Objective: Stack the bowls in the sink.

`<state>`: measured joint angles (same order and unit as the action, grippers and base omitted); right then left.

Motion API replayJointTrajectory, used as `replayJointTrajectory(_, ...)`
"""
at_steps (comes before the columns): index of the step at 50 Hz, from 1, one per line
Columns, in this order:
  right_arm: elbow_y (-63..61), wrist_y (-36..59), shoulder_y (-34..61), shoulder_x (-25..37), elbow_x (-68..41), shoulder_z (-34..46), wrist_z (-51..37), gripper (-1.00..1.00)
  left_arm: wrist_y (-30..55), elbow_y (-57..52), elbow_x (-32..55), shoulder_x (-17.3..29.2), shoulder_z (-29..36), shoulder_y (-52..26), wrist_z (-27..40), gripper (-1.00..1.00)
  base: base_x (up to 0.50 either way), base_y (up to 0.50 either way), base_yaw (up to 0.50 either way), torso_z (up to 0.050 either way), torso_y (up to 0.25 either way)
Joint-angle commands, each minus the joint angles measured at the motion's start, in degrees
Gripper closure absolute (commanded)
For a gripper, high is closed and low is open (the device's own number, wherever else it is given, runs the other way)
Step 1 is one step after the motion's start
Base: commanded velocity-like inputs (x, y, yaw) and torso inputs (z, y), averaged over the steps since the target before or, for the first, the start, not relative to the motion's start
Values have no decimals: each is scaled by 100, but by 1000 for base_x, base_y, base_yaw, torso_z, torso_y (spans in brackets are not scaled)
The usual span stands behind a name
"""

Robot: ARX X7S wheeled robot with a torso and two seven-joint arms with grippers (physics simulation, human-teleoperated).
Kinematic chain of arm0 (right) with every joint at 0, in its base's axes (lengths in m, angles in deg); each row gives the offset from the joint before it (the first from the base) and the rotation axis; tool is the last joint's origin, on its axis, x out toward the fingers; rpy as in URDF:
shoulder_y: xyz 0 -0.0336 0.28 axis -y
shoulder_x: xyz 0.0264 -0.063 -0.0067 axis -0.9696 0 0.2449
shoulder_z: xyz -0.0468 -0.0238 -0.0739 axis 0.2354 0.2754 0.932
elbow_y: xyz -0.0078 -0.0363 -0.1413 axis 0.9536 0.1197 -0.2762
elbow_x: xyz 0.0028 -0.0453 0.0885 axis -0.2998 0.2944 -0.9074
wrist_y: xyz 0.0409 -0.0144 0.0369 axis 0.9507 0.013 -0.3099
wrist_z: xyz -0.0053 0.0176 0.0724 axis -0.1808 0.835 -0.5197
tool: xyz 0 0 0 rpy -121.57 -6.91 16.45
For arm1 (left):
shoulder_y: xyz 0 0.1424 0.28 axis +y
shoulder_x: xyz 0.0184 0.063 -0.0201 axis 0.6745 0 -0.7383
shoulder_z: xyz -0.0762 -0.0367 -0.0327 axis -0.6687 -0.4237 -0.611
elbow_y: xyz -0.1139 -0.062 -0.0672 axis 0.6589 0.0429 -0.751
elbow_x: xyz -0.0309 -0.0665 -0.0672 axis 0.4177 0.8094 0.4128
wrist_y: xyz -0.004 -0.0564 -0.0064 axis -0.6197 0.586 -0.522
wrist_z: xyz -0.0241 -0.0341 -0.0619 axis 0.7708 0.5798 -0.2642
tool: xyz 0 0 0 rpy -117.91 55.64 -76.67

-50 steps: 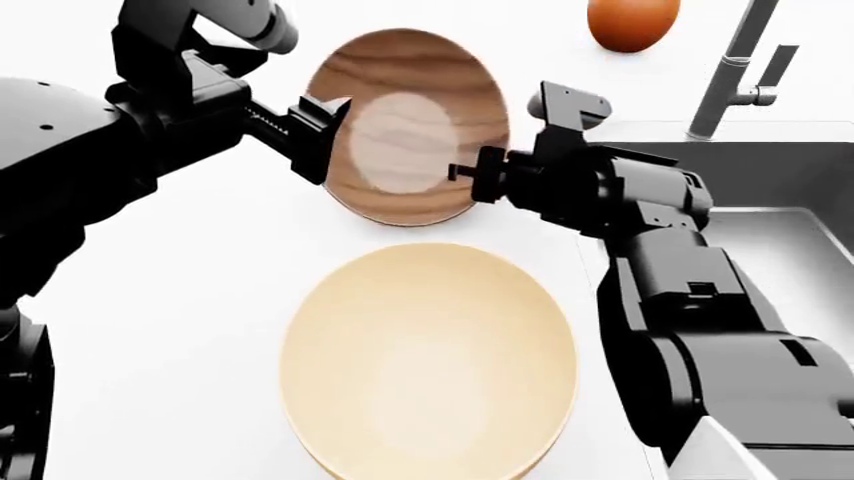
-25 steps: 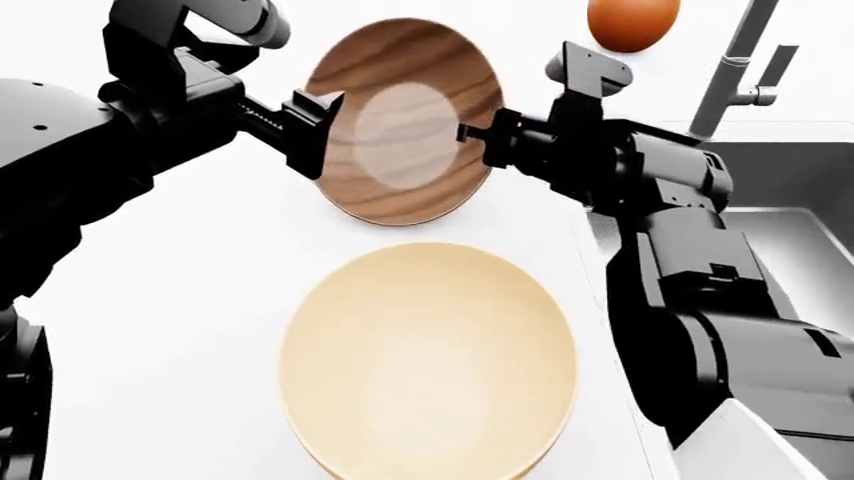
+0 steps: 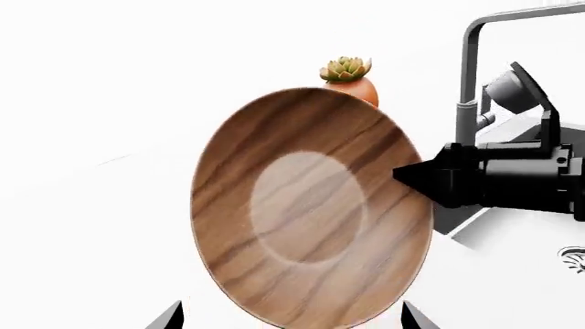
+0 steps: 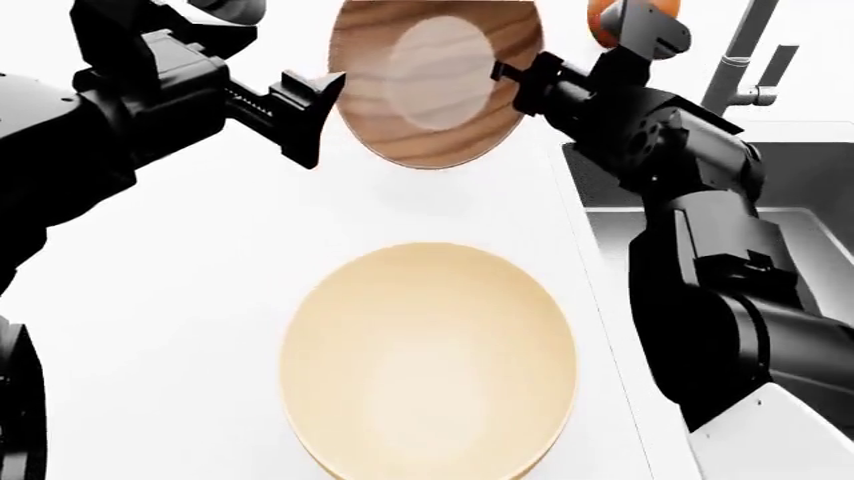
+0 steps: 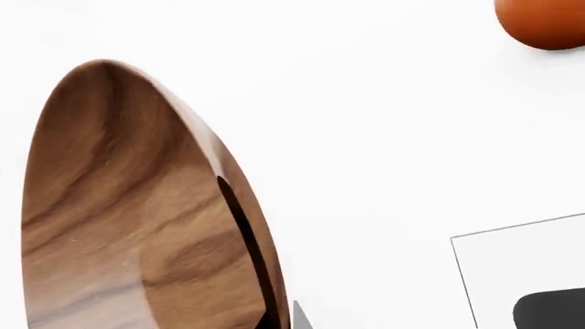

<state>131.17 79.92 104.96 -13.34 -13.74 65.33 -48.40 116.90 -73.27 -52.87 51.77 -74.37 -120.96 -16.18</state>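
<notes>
Round dark brown wooden bowl with visible grain [image 4: 434, 80]: tilted steeply on edge above the white counter [image 4: 160, 280], open face toward the head camera; apparently raised for carrying to the sink. Right gripper [image 4: 514, 82]: at the bowl's rim on the sink side, jaws seemingly pinched on that rim, one dark finger visible inside the wall in the right wrist view. Left gripper [image 4: 310, 118]: just beside the opposite rim, jaws spread, nothing held, no visible contact. Smooth pale cream-beige round bowl [image 4: 427, 362]: upright on the counter, nearer the robot, untouched. Rectangular grey stainless-steel sink [image 4: 801, 225]: right of both bowls, neither inside. Orange-red round object [image 3: 355, 88]: leafy green top visible only in the left wrist view
</notes>
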Motion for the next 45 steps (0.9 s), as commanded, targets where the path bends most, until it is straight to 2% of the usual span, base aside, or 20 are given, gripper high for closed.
replayJointTrajectory(1,-352,-226,-38,86,-216,-429,-313,100,449,-474,645,115,-337,29,-292,-100,0,0,0,0,0)
replayJointTrajectory(10,-1508,311,-398,26,-352,-546,-713,100,1574,-1274,2008,468,-378,-191,-747,-100,0,0,0,0,0)
replayJointTrajectory(14,-1845,480,-461,10,-384,-531,-780,100,1584,-1170,3154,793,-22,-507,-323,-100,0,0,0,0,0)
replayJointTrajectory(18,-2089,513,-531,-4,-408,-527,-869,100,1559,-1221,3870,1042,323,-734,-73,-100,0,0,0,0,0)
replayJointTrajectory(28,-2330,669,-609,-30,-519,-465,-917,100,1476,-1135,4792,1182,906,-1071,413,-100,0,0,0,0,0)
replayJointTrajectory(34,-2199,614,-590,-7,-566,-429,-890,100,1372,-1116,4902,1198,1153,-1163,492,-100,0,0,0,0,0)
replayJointTrajectory(45,-2204,642,-609,5,-666,-364,-863,100,1142,-900,3948,1076,2035,-1119,395,-100,0,0,0,0,0)
